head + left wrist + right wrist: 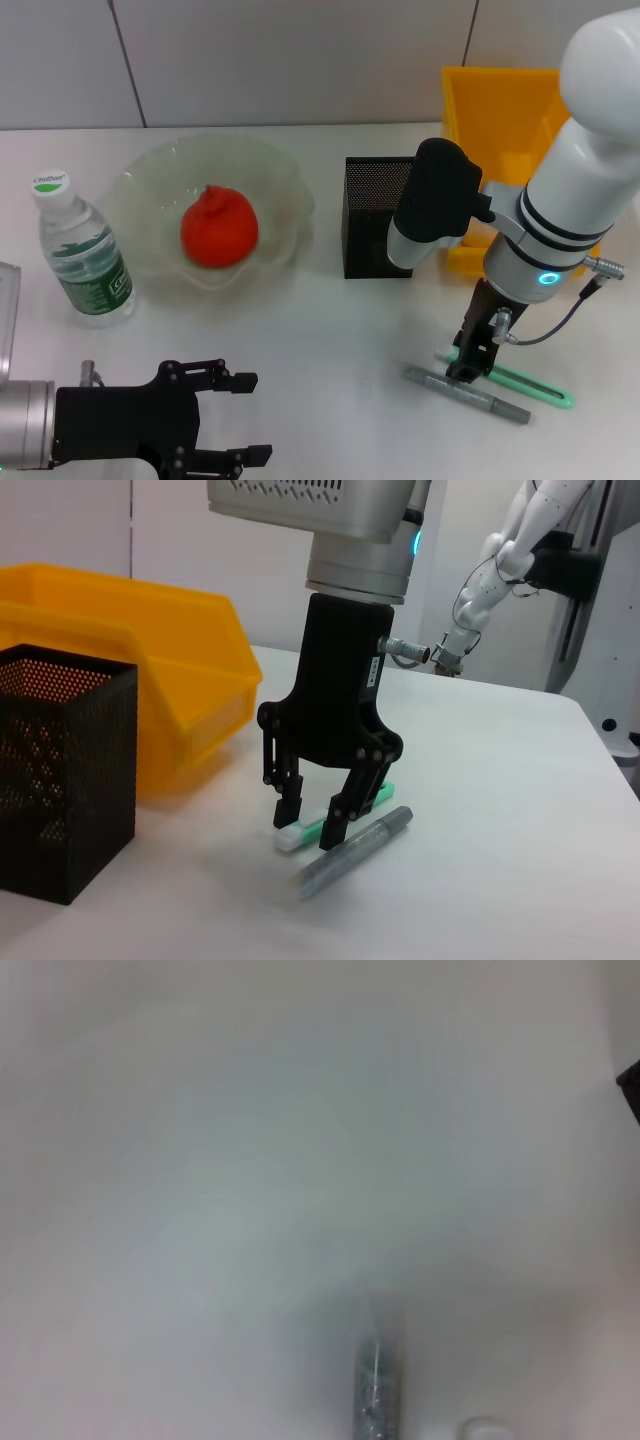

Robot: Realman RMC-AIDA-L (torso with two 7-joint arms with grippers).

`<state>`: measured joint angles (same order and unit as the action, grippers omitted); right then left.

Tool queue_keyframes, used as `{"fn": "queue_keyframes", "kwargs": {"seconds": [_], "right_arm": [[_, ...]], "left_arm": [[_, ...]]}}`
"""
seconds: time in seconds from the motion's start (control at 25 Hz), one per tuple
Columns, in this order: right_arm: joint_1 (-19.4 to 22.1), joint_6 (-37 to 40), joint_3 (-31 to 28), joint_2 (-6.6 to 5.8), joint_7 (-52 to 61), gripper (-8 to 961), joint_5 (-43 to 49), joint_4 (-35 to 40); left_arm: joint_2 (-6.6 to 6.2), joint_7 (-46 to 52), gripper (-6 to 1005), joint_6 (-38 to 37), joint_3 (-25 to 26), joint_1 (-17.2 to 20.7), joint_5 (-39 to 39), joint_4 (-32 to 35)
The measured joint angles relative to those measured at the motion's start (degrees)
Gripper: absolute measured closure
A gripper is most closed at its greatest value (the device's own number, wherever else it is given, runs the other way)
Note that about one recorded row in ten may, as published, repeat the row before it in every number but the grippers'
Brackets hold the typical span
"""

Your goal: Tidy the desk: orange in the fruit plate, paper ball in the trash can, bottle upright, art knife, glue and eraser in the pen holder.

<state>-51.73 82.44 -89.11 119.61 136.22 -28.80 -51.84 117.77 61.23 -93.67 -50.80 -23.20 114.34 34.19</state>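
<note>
The orange point(218, 228) lies in the glass fruit plate point(283, 170). The bottle point(80, 250) stands upright to its left. The black mesh pen holder point(378, 215) is at centre, also seen as the pen holder point(60, 770) in the left wrist view. My right gripper point(468, 372) points down at the table, closed on the white-tipped end of a slim green art knife point(530, 386). A grey glittery glue stick point(355, 855) lies just beside it. My left gripper point(258, 418) is open low at the front left. The paper ball and eraser are not in view.
A yellow bin point(500, 120) stands behind and to the right of the pen holder, close to my right arm. The table's right edge shows in the left wrist view, with another robot arm point(500, 570) beyond it.
</note>
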Motion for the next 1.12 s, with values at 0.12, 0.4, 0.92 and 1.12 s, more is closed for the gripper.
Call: {"fn": "queue_keyframes", "kwargs": {"seconds": [0.12, 0.4, 0.92, 1.12], "right_arm": [[0.0, -0.4, 0.3, 0.0, 0.0, 592, 0.0, 0.0], [0.1, -0.9, 0.4, 0.0, 0.1, 599, 0.0, 0.4], [0.0, -1.6, 0.4, 0.0, 0.2, 655, 0.2, 0.8], [0.0, -1.9, 0.4, 0.0, 0.2, 701, 0.3, 1.1]], "left_arm": [[0.04, -0.2, 214, -0.1, 0.0, 0.0, 0.0, 0.0], [0.08, -0.2, 214, -0.3, 0.0, 0.0, 0.0, 0.0], [0.11, 0.0, 214, 0.0, 0.0, -0.1, 0.0, 0.2], [0.09, 0.0, 214, 0.0, 0.3, -0.2, 0.0, 0.2]]}}
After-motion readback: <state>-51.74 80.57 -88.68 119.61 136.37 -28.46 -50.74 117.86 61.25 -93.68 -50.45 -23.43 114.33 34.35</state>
